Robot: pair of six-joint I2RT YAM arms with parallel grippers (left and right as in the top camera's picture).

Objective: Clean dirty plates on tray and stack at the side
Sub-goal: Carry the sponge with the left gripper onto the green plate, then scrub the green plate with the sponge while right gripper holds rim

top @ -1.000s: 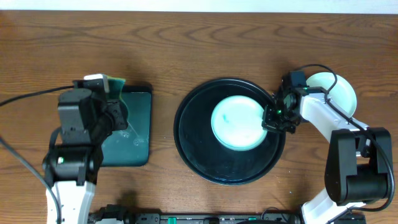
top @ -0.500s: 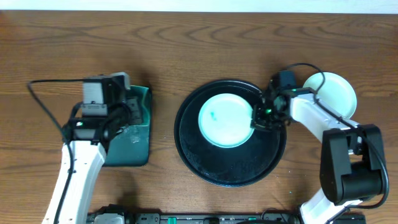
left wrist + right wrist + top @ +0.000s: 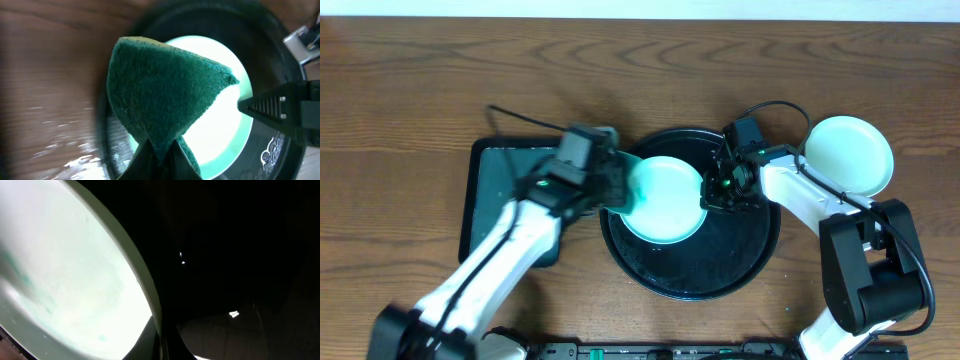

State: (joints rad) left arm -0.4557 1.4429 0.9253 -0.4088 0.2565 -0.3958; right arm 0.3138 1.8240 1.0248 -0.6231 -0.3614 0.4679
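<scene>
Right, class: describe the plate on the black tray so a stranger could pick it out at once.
Find the large round black tray in the middle of the wooden table. A pale mint round plate lies over its upper half, the right gripper shut on its right rim. The other pale plate sits off the tray, on bare wood at the right.

Rough fibrous sponge (image 3: 165, 90), glossy plate (image 3: 676, 206) (wood-grain table (image 3: 620, 80)).

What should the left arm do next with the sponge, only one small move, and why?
Probably lower the sponge onto the plate and wipe across it. The left gripper is shut on the sponge at the plate's left edge. The right gripper pinches the right rim, steadying it on the tray. Faint teal streaks show on the plate.
</scene>
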